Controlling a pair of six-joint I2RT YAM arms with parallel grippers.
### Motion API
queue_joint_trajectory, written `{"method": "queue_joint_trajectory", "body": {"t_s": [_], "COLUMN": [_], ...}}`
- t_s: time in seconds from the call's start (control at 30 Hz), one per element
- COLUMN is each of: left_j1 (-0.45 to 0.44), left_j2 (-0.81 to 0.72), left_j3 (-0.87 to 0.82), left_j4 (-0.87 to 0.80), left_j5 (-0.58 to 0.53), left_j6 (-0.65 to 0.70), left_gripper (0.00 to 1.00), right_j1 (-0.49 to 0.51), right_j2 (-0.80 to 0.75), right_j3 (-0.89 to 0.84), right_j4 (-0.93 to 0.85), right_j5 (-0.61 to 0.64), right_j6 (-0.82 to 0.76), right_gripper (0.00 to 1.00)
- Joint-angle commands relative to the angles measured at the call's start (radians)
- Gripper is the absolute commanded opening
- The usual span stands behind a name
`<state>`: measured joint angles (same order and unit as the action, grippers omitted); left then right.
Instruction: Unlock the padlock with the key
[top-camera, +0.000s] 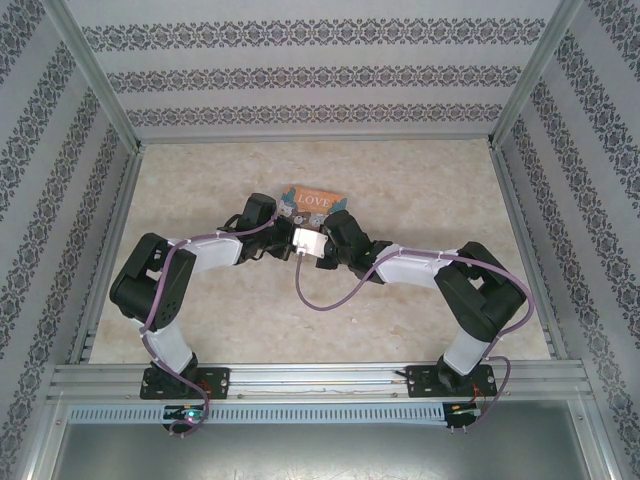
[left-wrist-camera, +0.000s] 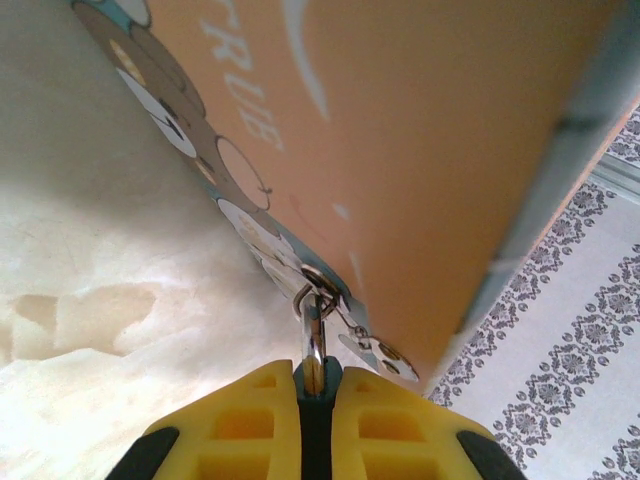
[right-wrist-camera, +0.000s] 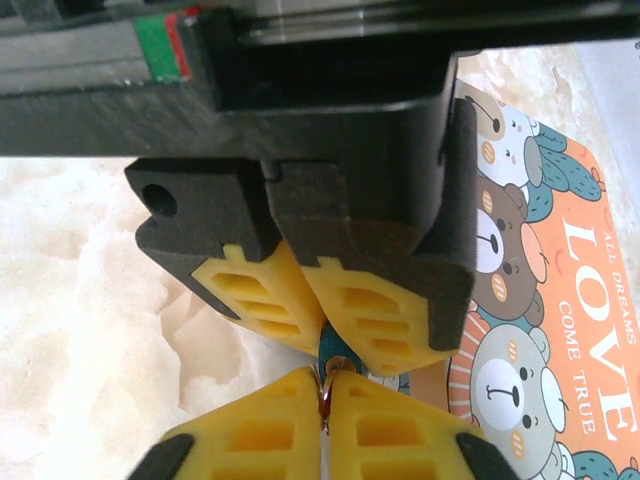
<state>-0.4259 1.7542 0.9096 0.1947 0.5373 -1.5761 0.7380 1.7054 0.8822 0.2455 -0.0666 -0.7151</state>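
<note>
Blk/white arms (top-camera: 205, 250) w/ purple cables (top-camera: 335, 298), yellow hand pads (left-wrist-camera: 240, 430)

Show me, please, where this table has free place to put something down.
Free: the beige marbled tabletop between the colourful rectangular LOVE tin and the striped back wall; also the near middle, between the left arm and the right arm. Crowded: the tin's near edge, where the left gripper and right gripper meet.

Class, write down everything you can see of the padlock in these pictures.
The padlock is tiny. Its thin, shiny silvery shackle is threaded through a small metal hasp loop on the edge of the orange tin. Its blue-teal body is almost hidden, clamped between the yellow fingers of the shut left pincer; a sliver of it shows in the right wrist view. There the shut right pincer sits tip to tip with the left one.
</note>
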Motion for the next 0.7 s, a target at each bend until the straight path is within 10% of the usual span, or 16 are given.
{"method": "queue_joint_trajectory", "body": {"t_s": [0.0,0.37,0.67], "left_j1": [-0.021,-0.028,-0.036], "left_j2": [-0.012,0.004,0.025], "left_j3": [0.013,0.025,0.037], "left_j4": [0.061,0.069,0.074], "left_j5": [0.029,0.029,0.023], "left_j6": [-0.015,-0.016,-0.021], "left_gripper": [0.0,0.0,0.0], "right_j1": [0.014,0.003,-0.024], "right_j2": [0.019,0.008,0.037], "right_j3": [-0.006,-0.035,-0.073], "right_j4": [0.047,0.109,0.29], "right_j5": [0.008,-0.022,-0.117], "right_j6": [0.035,0.173,0.583], "right_gripper": [0.0,0.0,0.0]}}
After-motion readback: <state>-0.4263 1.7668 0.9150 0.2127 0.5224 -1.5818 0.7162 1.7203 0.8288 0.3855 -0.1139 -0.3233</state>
